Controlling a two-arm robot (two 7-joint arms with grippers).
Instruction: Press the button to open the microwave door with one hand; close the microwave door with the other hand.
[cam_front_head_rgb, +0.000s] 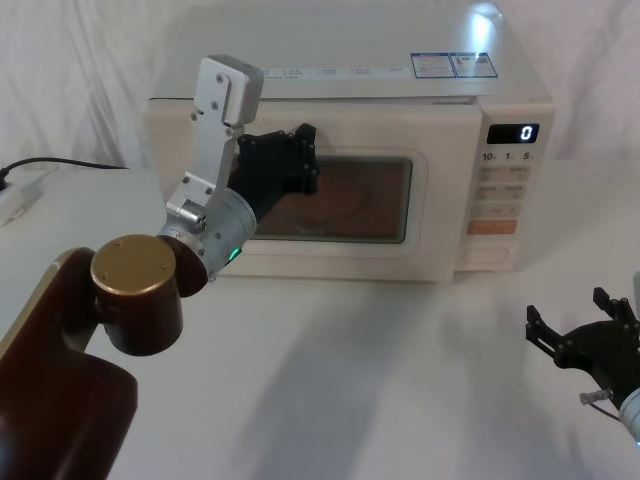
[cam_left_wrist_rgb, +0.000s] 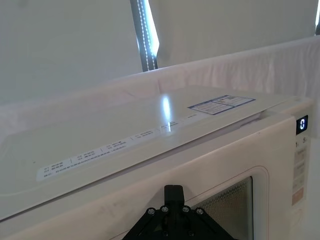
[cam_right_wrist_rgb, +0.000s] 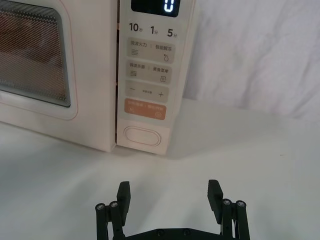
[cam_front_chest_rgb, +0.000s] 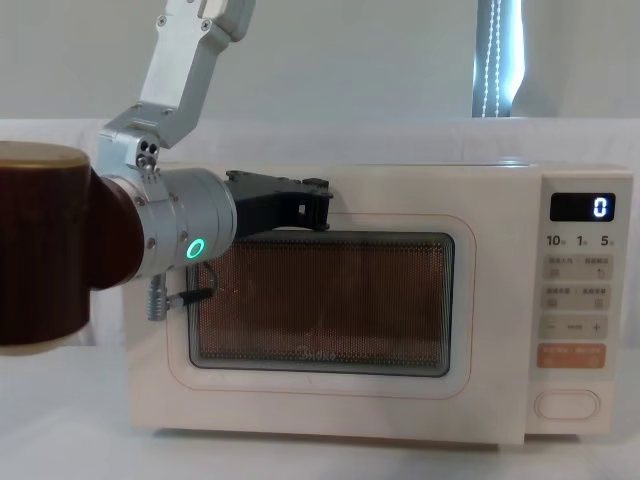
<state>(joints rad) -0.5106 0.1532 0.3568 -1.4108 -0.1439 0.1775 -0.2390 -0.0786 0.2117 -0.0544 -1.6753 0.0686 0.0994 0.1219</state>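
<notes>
I stand in what looks like a staged test setup, not a lived-in kitchen. My workplace is a plain white cloth-covered table (cam_front_head_rgb: 380, 380) bearing just one appliance, a cream boxy microwave oven (cam_front_chest_rgb: 500, 200). Behind it hangs a wrinkled white fabric backdrop (cam_right_wrist_rgb: 260, 55) in place of walls or cupboards. A bright vertical light strip (cam_front_chest_rgb: 497, 55) glows beyond the drape, and a black power cable (cam_front_head_rgb: 60, 163) trails over the tabletop at my left.

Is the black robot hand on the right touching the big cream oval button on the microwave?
Apart. In the right wrist view, the black right gripper sits open, low over the white table, with bare tabletop between its fingertips and the wide cream pill-shaped button.
</notes>
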